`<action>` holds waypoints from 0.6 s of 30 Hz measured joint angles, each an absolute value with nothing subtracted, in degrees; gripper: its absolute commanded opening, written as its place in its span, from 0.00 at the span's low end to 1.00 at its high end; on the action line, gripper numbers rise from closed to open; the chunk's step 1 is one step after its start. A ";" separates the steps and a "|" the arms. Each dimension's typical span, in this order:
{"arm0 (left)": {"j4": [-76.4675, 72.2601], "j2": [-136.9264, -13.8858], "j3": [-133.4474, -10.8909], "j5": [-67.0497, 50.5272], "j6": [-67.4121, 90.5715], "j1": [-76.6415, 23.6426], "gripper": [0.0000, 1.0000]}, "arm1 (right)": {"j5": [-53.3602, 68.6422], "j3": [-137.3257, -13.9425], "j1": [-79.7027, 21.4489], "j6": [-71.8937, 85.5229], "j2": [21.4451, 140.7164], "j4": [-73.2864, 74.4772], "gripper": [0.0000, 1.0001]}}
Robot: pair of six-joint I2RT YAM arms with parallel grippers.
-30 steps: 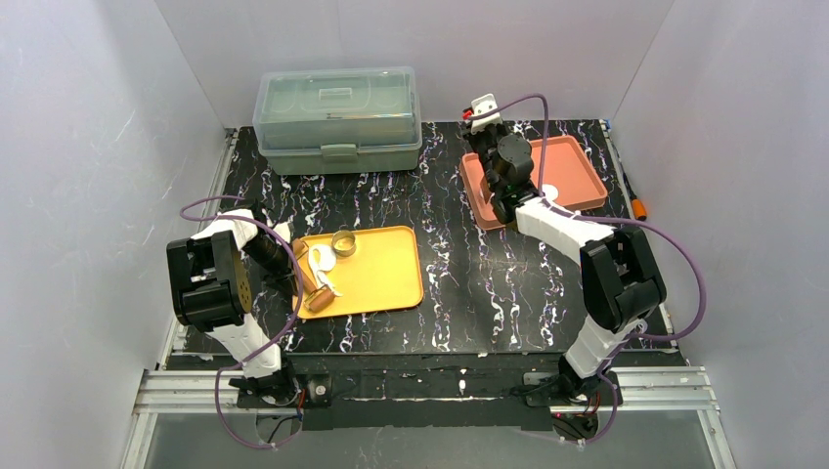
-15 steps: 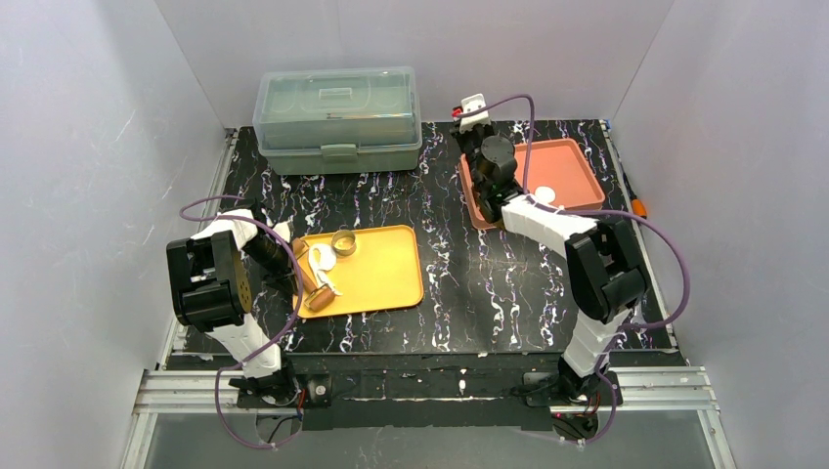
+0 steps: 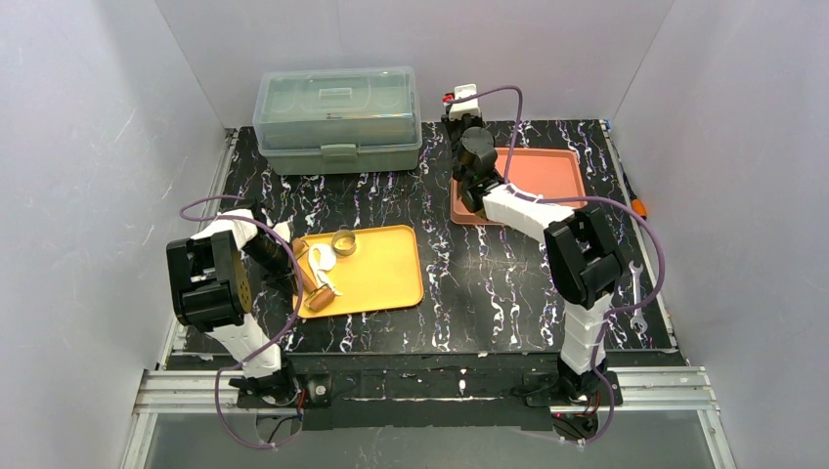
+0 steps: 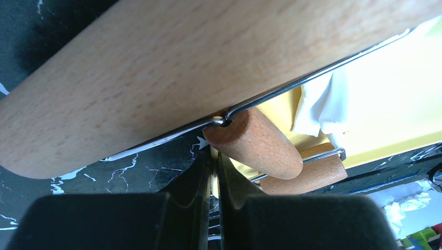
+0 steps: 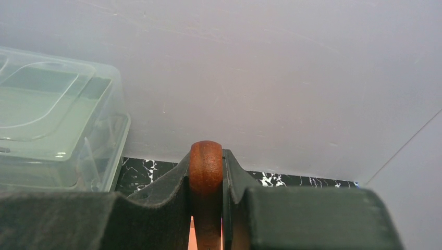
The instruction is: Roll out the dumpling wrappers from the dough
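White dough (image 3: pixel 322 260) lies on the left part of the yellow tray (image 3: pixel 386 278). It is a ragged strip whose long axis runs far to near, drifting slightly right, just beside the wooden rolling pin (image 3: pixel 313 290), which lies along the same line. A metal ring (image 3: pixel 344 241) sits near its far end. The left gripper (image 4: pixel 213 172) has its jaws pressed together under the pin, with nothing visible between them. The right gripper (image 5: pixel 207 172) holds a reddish-brown piece raised high near the terracotta tray (image 3: pixel 543 171), far right.
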State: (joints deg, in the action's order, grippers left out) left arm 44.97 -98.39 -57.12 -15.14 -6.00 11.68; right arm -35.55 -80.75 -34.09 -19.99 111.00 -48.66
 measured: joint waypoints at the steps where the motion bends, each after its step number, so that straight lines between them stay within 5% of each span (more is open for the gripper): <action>1: 44.97 -98.39 -57.12 -15.14 -6.00 11.68 0.00 | -35.83 -80.66 -34.15 -20.16 111.00 -49.01 0.01; 18: 43.55 -101.71 -62.39 -14.76 -7.88 11.64 0.00 | -31.20 -63.44 -36.16 -11.57 84.64 -47.97 0.01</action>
